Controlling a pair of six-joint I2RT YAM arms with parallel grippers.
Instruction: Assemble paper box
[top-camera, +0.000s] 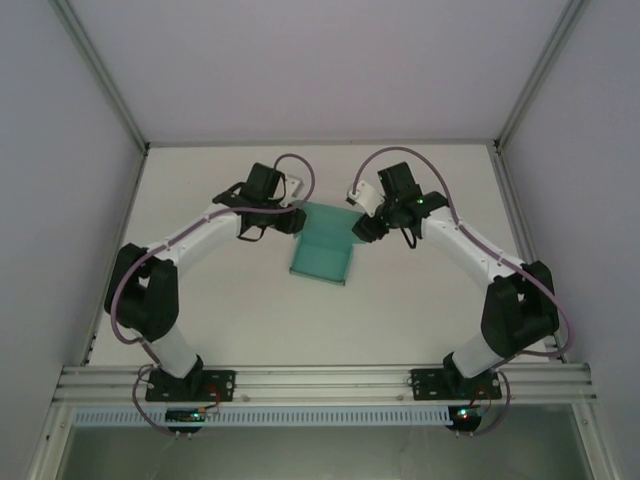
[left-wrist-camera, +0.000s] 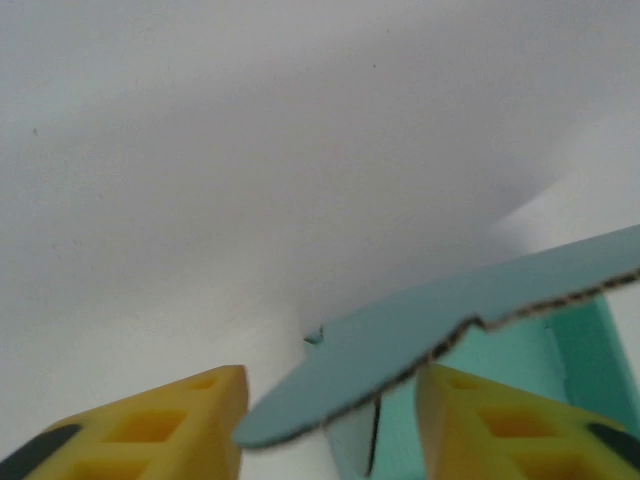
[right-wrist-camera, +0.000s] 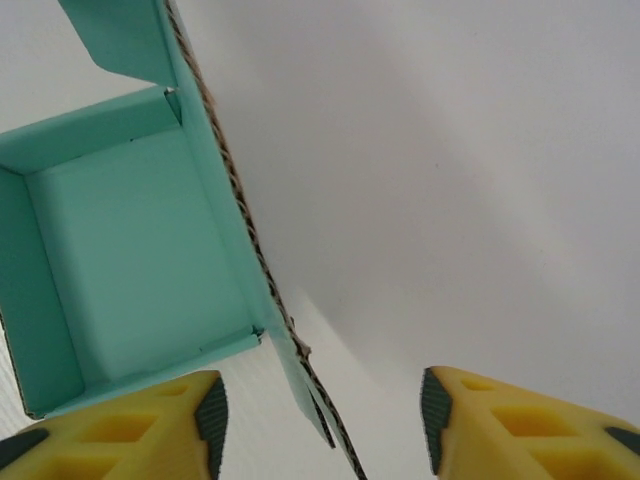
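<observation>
Item: paper box (top-camera: 325, 245), teal paperboard, part-folded, open-topped. Loc.: centre of top view, on white bench (top-camera: 230, 300), betw. both arms.
L fingers (left-wrist-camera: 150, 430): yellow, apart, not clamped; box flap (left-wrist-camera: 430, 335) pokes betw. them, lower centre of L wrist view.
R fingers (right-wrist-camera: 500, 420): apart, straddling edge of box side wall (right-wrist-camera: 225, 200), no grip. Box interior at upper left of R wrist view.

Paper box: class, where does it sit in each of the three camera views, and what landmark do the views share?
Top external: paper box at the centre of the white table.
Left wrist: paper box at lower right, a flap pointing left.
Right wrist: paper box at upper left, its open inside showing.
Shared landmark: the white table under it.
</observation>
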